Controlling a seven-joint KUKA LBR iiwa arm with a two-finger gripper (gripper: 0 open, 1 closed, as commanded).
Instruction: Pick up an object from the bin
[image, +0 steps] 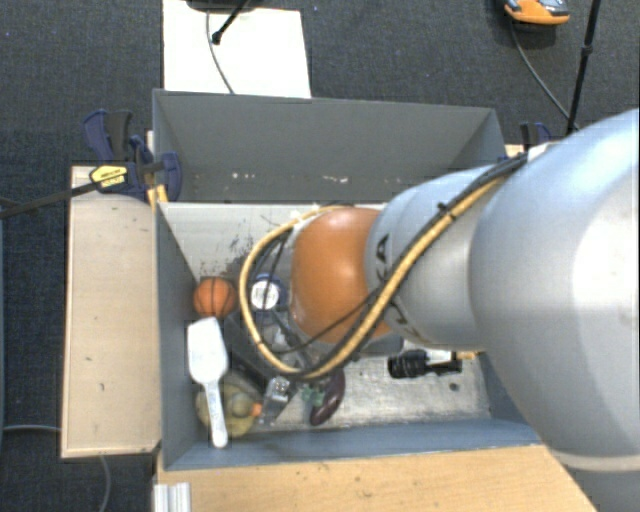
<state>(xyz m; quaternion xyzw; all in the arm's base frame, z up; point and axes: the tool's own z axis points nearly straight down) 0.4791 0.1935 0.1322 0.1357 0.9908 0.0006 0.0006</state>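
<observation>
My gripper (281, 378) reaches down into the front left part of the bin, mostly hidden under the arm's orange cover and looped cables. Just below it lie a dark maroon rounded thing (326, 397) and a yellowish lumpy thing (237, 405) with a small orange bit beside it. A white brush-like tool (208, 368) lies lengthwise along the left wall, to the left of the gripper. A small orange ball (213, 297) rests above the white tool, near the left wall.
A black cylindrical thing with a white band (424, 363) lies on the bin floor to the right of the gripper. The large grey arm covers the bin's right and middle. Bin walls stand close on the left and front.
</observation>
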